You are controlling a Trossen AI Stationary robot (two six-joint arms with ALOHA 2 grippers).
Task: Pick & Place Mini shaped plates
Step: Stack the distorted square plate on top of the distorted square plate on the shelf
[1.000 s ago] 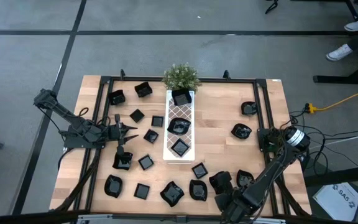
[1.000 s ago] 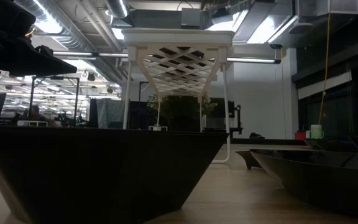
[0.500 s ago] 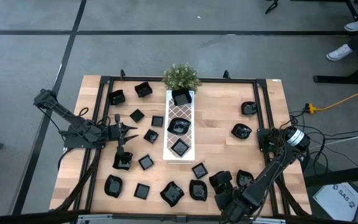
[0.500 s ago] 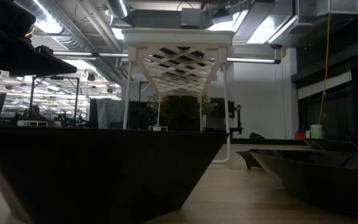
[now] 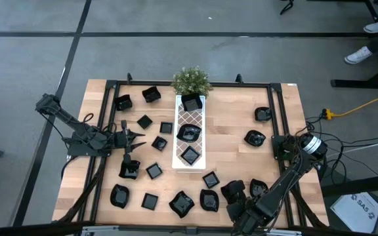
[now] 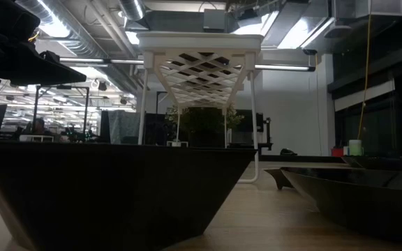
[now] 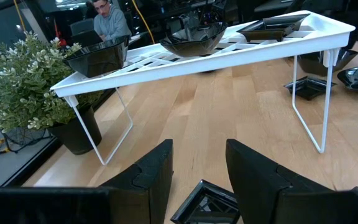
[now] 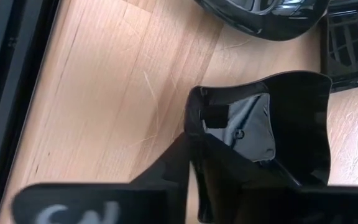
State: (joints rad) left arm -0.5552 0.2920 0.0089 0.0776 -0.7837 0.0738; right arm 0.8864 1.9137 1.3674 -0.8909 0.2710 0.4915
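Only the right gripper's fingers moved since earlier frames. Right gripper [image 8: 194,180]: table's 5 o'clock corner, fingers straddling rim of a mini shaped plate [image 8: 272,124]; clamping undeterminable. Left gripper [image 7: 199,165]: 9 o'clock, released.

Surface: wooden table [image 5: 231,124]
On it: black mini shaped plates [image 5: 154,171], white lattice tray [image 5: 181,160] on legs, potted plant [image 5: 191,80]

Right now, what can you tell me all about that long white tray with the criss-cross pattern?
The long white tray looks like thin white plastic or painted wire, with a diamond lattice top. It stands level on slim legs in the middle of the wooden table, like a tiny bench. Three shiny black mini plates sit on it in a row. The small green plant stands at its far end.
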